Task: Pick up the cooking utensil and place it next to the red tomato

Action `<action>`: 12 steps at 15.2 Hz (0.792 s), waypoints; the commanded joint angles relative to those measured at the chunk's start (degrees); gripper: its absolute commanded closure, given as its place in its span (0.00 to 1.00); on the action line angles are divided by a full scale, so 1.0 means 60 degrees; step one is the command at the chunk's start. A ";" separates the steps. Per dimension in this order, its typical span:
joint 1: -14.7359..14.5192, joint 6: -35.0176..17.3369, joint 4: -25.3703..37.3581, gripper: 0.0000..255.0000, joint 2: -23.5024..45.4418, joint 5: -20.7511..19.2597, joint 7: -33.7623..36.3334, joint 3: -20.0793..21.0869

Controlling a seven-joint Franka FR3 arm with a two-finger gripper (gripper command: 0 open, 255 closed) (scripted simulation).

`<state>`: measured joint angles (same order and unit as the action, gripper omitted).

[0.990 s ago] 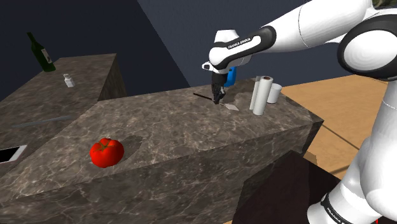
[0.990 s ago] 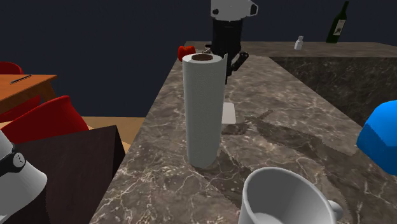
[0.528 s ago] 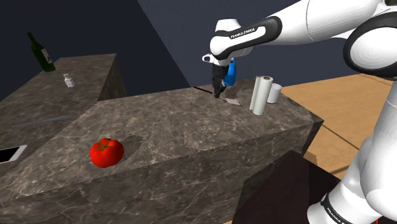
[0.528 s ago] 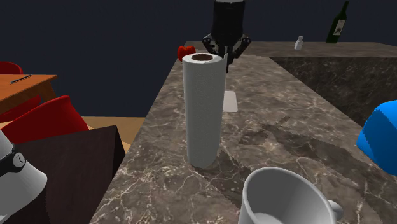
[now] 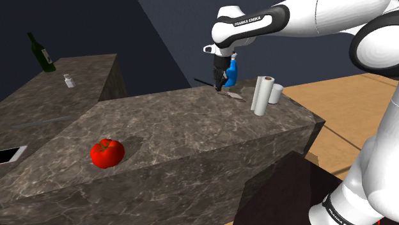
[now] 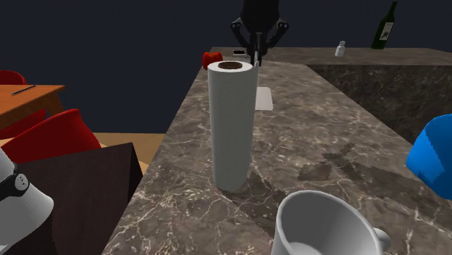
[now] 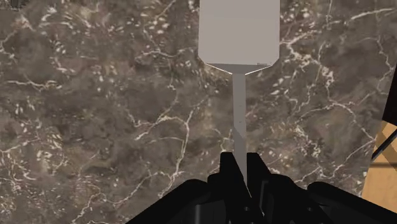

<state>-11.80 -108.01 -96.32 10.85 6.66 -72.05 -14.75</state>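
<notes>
My gripper (image 5: 220, 84) is shut on the thin handle of a grey spatula (image 5: 235, 96) and holds it above the far end of the dark marble counter (image 5: 179, 128). The flat blade (image 7: 238, 32) hangs beyond the fingertips (image 7: 229, 168), off the stone, with its shaft clasped between them. In the second exterior view the gripper (image 6: 257, 47) sits high behind the paper roll and the spatula blade (image 6: 262, 98) floats over the counter (image 6: 304, 109). The red tomato (image 5: 107, 153) rests near the counter's front edge at the shoulder view's left; the tomato (image 6: 212, 59) also peeks out at the far end.
A white paper towel roll (image 5: 262, 96) and a white mug (image 5: 275, 93) stand just right of the gripper, with a blue object (image 5: 231, 73) behind it. A green bottle (image 5: 41, 52) and a small shaker (image 5: 69, 80) stand on the rear counter. Red chairs (image 6: 51, 134) stand beside the counter.
The gripper has risen from the counter with the spatula clasped in it; the blade came off the stone and now hangs in the air.
</notes>
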 commanded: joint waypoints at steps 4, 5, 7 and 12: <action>-0.0405 0.0065 -0.0102 1.00 -0.0222 -0.0118 0.0683 0.0248; -0.0536 0.0033 -0.0163 1.00 -0.0271 -0.0149 0.0904 0.0334; -0.0794 -0.0020 -0.0251 1.00 -0.0339 -0.0204 0.1345 0.0509; -0.1424 -0.0096 -0.0263 1.00 -0.0351 -0.0311 0.2436 0.0947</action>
<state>-19.55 -108.26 -96.76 9.67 5.10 -58.84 -9.54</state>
